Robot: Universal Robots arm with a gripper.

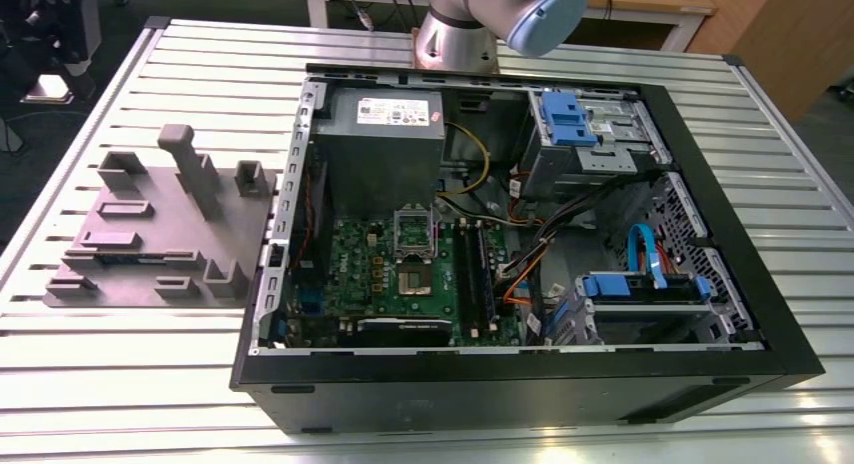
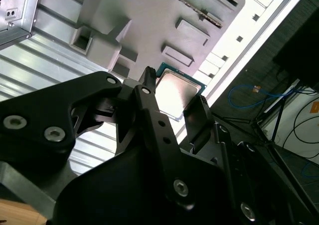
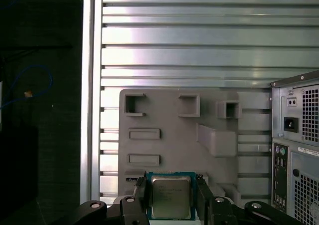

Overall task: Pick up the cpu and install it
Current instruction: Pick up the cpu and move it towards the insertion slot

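The cpu [image 3: 170, 199], a flat square chip with a silver top and a green rim, sits between the two black fingers [image 3: 141, 191] of my gripper [image 3: 171, 187]. The fingers press on two opposite sides of it. In the second wrist view the cpu [image 2: 178, 93] hangs well above the grey holder block [image 2: 149, 15], clear of its recesses, with the gripper [image 2: 173, 96] shut on it. The open computer case [image 1: 747, 314] lies on the table with its green motherboard [image 1: 360, 259] showing. On that board the cpu socket [image 1: 418, 277] lies uncovered, its metal frame [image 1: 416, 227] flipped up.
The grey holder block [image 1: 160, 234], with upright posts and pockets, stands on the slatted metal table [image 1: 134, 384] at the exterior view's left of the case. Inside the case are a power-supply box [image 1: 384, 112], blue drive bays [image 1: 567, 119] and loose cables [image 1: 534, 254]. The arm's base [image 1: 461, 39] stands behind the case.
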